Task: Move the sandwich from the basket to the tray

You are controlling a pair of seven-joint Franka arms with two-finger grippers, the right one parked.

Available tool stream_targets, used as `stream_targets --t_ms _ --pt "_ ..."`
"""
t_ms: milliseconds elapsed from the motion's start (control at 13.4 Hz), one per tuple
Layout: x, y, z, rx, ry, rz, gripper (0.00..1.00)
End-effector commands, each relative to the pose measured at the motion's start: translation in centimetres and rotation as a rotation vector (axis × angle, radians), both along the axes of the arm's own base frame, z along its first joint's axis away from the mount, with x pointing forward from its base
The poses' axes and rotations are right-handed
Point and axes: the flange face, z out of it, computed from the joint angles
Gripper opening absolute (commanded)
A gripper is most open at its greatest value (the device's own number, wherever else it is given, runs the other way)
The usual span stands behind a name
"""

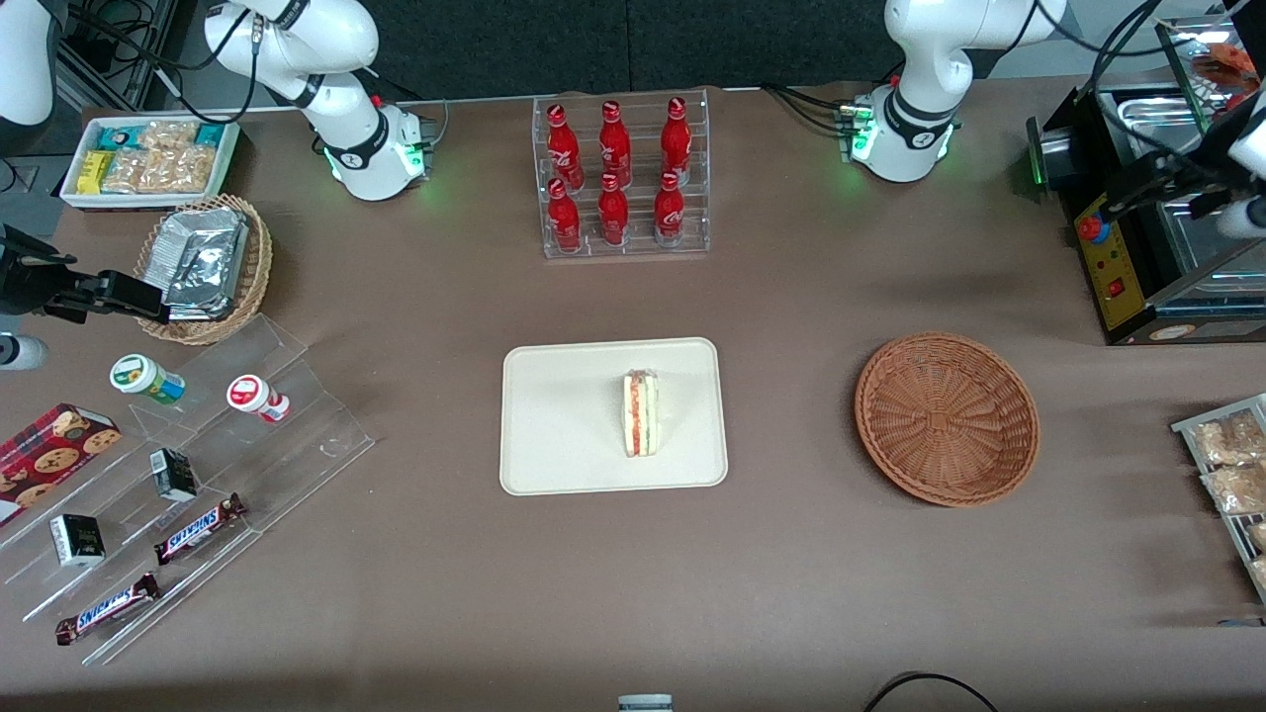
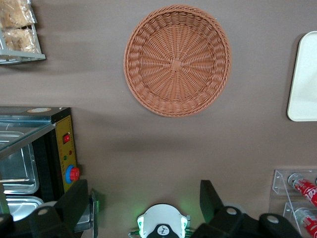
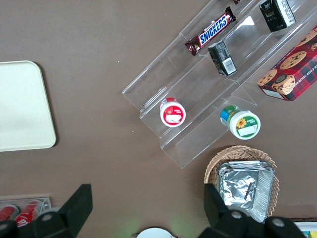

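The sandwich (image 1: 641, 413) stands on its edge on the cream tray (image 1: 554, 435) in the middle of the table, its red and pale filling facing the front camera. The reddish-brown wicker basket (image 1: 947, 417) sits beside the tray toward the working arm's end and holds nothing; it also shows in the left wrist view (image 2: 177, 60), with a corner of the tray (image 2: 303, 79). My left gripper (image 1: 1152, 188) hangs high above the table by the black machine, farther from the front camera than the basket. It is open and empty (image 2: 143, 198).
A clear rack of red bottles (image 1: 623, 178) stands farther back than the tray. A black heated cabinet (image 1: 1147, 247) and a rack of snack packets (image 1: 1231, 465) are at the working arm's end. A stepped acrylic shelf (image 1: 297, 435), tan foil basket (image 1: 208, 262) and white snack box (image 1: 148, 158) are at the parked arm's end.
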Motion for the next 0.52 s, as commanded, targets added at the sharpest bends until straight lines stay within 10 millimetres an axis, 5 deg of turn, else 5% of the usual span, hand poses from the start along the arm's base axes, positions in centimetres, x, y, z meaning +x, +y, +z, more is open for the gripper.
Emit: stream_targets --t_ms 0,224,449 --pt "-0.5 -0.9 -0.1 -0.010 -0.016 -0.027 0.99" --pt "0.0 -2.2 0.3 0.006 -0.020 -0.058 0.99" --pt "0.2 -1.6 0.0 0.017 -0.012 -0.037 0.99"
